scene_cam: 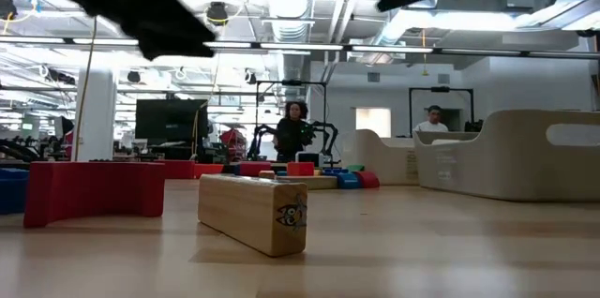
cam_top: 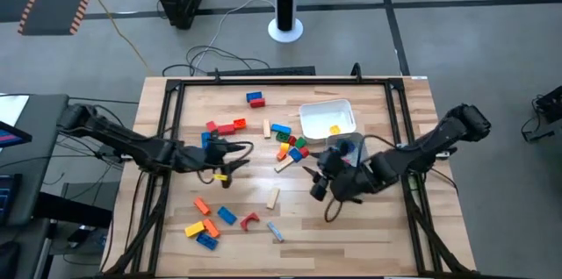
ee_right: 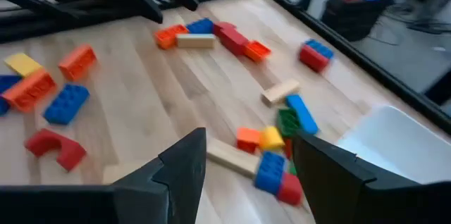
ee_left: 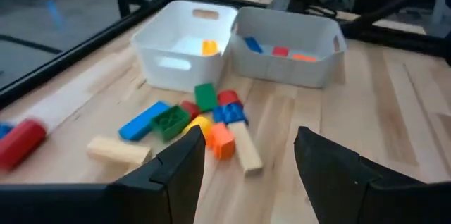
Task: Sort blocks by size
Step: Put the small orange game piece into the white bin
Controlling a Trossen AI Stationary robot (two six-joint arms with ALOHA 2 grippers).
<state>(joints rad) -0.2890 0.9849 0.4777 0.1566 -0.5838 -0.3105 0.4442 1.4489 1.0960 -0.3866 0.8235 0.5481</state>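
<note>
Some two dozen blocks [cam_top: 290, 146] scattered across the table [cam_top: 369, 226], few by the front edge, left wrist view alone showing bricks inside white tub [ee_left: 180, 48] and clear tub [ee_left: 285, 55], left gripper [cam_top: 230, 161] and right gripper [cam_top: 316, 182] both parted, empty, high over mid-table.

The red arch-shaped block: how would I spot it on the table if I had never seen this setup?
Start at the wooden table and go to the edge farthest from the white tub. There lies a loose row of orange and blue bricks; the red arch-shaped block sits between a blue brick and a pale blue one. It alone is red with a curved notch.
</note>
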